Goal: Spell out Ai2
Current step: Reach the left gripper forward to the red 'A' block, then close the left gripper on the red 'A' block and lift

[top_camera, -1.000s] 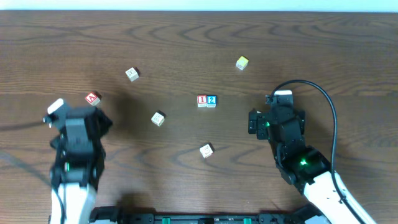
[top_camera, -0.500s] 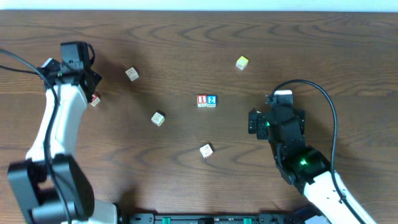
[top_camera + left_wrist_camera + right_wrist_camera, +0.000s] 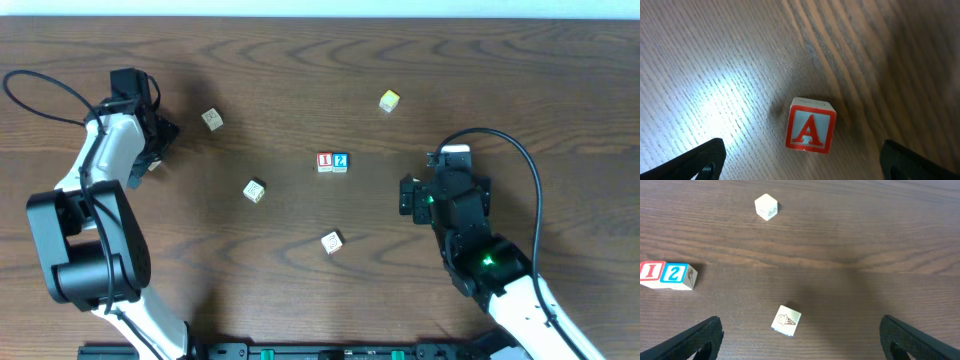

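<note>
The red letter A block [image 3: 810, 125] lies on the wood table, just ahead of and between the spread fingers of my left gripper [image 3: 802, 162], which is open and empty. In the overhead view the left gripper [image 3: 150, 148] is at the far left and covers the A block. The red I block [image 3: 325, 162] and the blue 2 block [image 3: 341, 162] touch side by side at the table's middle. They also show in the right wrist view, I [image 3: 651, 273] and 2 [image 3: 676, 275]. My right gripper [image 3: 412, 196] is open and empty, right of that pair.
Loose pale blocks lie around: one at the upper left [image 3: 212, 119], one left of centre [image 3: 254, 190], an ice-cream picture block [image 3: 332, 241] by the right gripper, and a yellow block [image 3: 389, 101] at the back right. The right arm's cable [image 3: 520, 150] loops over the table.
My left arm has moved toward the back of the table and down and now hangs over the A block. The right arm and all blocks have not moved.
</note>
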